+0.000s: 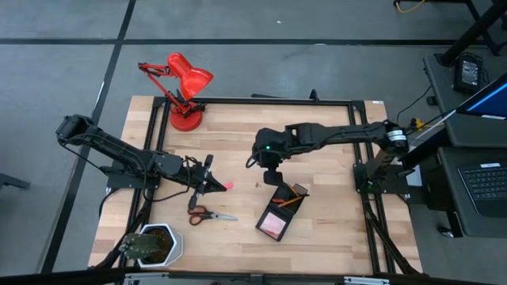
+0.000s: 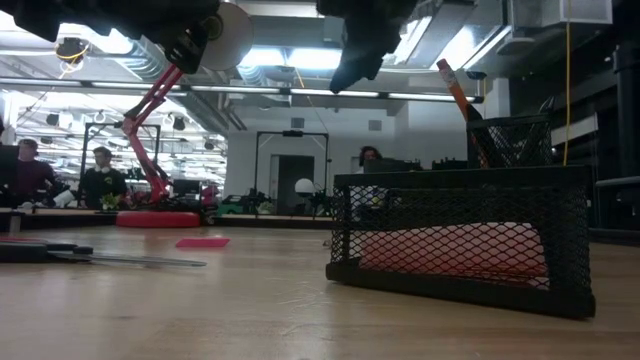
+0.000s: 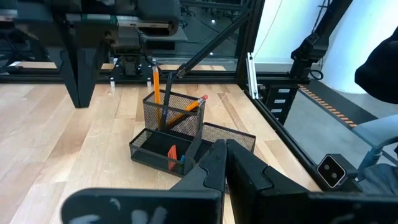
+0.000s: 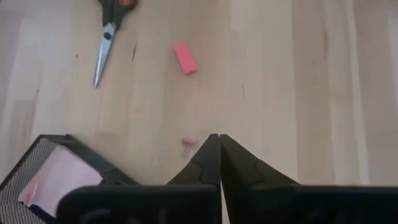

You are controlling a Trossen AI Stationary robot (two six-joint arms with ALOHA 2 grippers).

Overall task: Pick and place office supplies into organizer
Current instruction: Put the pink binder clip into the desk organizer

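Observation:
The black mesh organizer (image 1: pixel 277 214) stands on the table, near its front and right of centre. It holds a pink sticky-note pad (image 4: pixel 59 174), and two orange pencils (image 3: pixel 155 87) stand in its cup. Red-handled scissors (image 1: pixel 207 214) and a pink eraser (image 4: pixel 185 58) lie flat on the wood to the organizer's left. A tiny pink piece (image 4: pixel 187 144) lies nearer to it. My right gripper (image 4: pixel 219 140) is shut and empty, slanting down above the table just beyond the organizer's far end. My left gripper (image 3: pixel 225 146) is shut and empty, held above the table beside the eraser.
A red desk lamp (image 1: pixel 184 87) stands at the far left of the table. A potted plant in a white pot (image 1: pixel 157 244) sits at the near left corner. Bare wood lies between the scissors and the organizer. People show in the room beyond the table.

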